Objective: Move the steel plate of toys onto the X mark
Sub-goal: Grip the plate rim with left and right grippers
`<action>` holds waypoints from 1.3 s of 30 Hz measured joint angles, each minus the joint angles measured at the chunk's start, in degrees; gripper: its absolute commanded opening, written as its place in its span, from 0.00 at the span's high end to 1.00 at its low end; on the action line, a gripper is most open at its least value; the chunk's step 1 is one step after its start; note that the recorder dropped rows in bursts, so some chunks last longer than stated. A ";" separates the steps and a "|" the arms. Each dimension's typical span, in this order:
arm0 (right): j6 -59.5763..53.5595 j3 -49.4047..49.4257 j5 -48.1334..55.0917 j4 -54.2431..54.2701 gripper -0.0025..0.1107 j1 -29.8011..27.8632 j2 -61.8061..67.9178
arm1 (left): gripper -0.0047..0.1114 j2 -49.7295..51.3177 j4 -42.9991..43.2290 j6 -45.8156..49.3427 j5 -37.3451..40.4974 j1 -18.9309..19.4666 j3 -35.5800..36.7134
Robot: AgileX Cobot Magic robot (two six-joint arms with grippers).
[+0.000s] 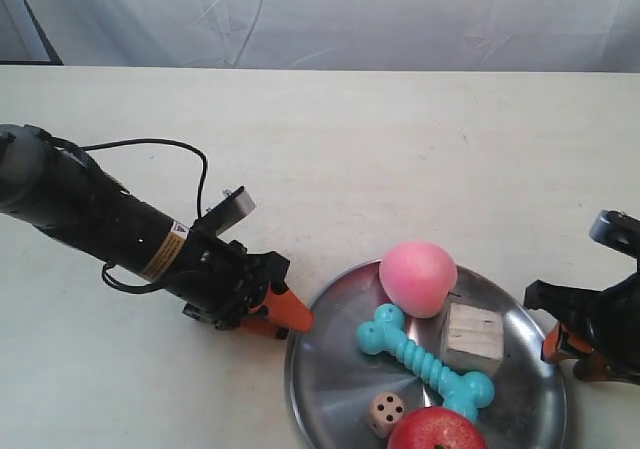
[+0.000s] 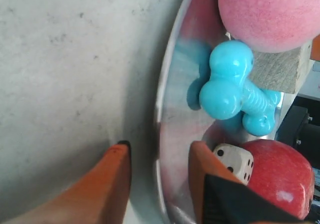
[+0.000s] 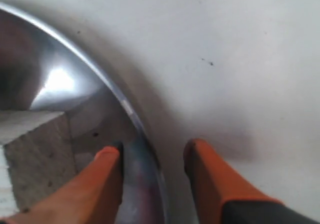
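We find plate (image 1: 330, 374) with toys (image 1: 425, 354) on desk (image 1: 330, 149), at bottom of exterior view. Our left gripper (image 2: 160, 181) open, straddling plate rim: one finger inside by die (image 2: 235, 161), one outside. Our right gripper (image 3: 155, 176) open too, straddling opposite rim beside cube (image 3: 35, 154). We judge squeeze comes next. X mark: cannot spot.

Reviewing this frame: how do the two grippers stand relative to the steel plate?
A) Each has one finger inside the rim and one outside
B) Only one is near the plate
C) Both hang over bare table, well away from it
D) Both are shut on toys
A: in the wrist views the left gripper and the right gripper each straddle the rim of the steel plate, with jaws apart.
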 measured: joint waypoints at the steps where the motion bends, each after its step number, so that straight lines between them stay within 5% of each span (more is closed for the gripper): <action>1: 0.00 -0.02 0.57 0.00 0.61 0.00 -0.78 | 0.63 0.00 0.00 -0.11 0.00 0.00 0.00; 39: -11.81 1.60 2.29 10.01 0.61 0.00 4.92 | 0.63 0.00 0.51 -0.14 0.69 -2.78 0.00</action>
